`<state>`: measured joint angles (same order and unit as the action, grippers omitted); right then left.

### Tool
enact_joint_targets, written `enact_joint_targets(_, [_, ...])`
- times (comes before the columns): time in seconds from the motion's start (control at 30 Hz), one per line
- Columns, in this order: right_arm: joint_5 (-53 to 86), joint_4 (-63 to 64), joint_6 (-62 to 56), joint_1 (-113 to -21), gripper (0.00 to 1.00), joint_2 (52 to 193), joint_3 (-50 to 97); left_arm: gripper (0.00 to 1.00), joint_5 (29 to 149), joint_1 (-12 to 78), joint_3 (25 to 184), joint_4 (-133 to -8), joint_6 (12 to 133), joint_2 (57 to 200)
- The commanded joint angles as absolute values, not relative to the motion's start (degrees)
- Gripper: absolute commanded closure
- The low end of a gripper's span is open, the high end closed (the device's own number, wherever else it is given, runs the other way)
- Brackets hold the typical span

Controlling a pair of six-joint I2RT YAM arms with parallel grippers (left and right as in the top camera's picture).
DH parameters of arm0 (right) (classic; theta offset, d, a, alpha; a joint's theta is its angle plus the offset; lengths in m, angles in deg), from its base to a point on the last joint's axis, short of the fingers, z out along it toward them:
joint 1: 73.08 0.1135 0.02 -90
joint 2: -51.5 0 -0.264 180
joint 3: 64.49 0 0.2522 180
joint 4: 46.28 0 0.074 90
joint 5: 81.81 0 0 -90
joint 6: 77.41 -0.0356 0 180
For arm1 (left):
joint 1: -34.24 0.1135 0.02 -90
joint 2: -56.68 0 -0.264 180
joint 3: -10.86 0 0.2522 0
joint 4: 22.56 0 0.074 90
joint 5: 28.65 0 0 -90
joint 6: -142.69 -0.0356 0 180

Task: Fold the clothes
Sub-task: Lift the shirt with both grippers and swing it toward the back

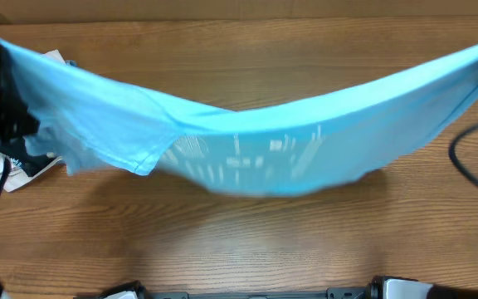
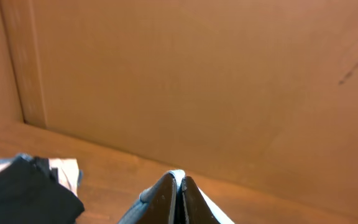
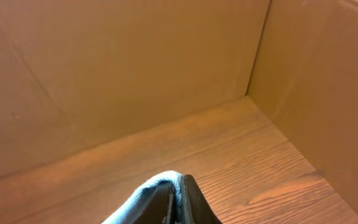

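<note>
My left pincer (image 2: 180,184) is pressed together on an edge of the blue shirt (image 1: 264,137). My right pincer (image 3: 179,186) pinches the same cloth. The shirt spans the overhead frame from upper left to upper right, sagging at centre above the table (image 1: 264,249). A black garment (image 2: 17,196) lies at lower left of the left wrist view.

This looks like a robot test bench in a lab or workshop rather than a home. A wood-grain table (image 1: 247,249) is boxed in by plain brown cardboard walls (image 2: 197,81). My arms' own cables hang above it, and what seem to be machine mounts (image 1: 397,288) line its near edge.
</note>
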<state>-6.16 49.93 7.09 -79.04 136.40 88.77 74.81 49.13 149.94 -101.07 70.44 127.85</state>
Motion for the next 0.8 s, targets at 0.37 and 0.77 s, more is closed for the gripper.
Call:
enact_joint_targets(0.37, [-2.0, 33.8, 8.3, -79.2, 0.96, 164.4, 88.8, 0.96, 85.5, 45.6, 149.7, -81.7, 63.2, 160.4])
enact_joint_targets(0.77, [0.8, 23.9, 6.7, -79.2, 0.96, 156.7, 93.9, 0.96, 86.5, 47.4, 168.6, -69.4, 69.0, 159.3])
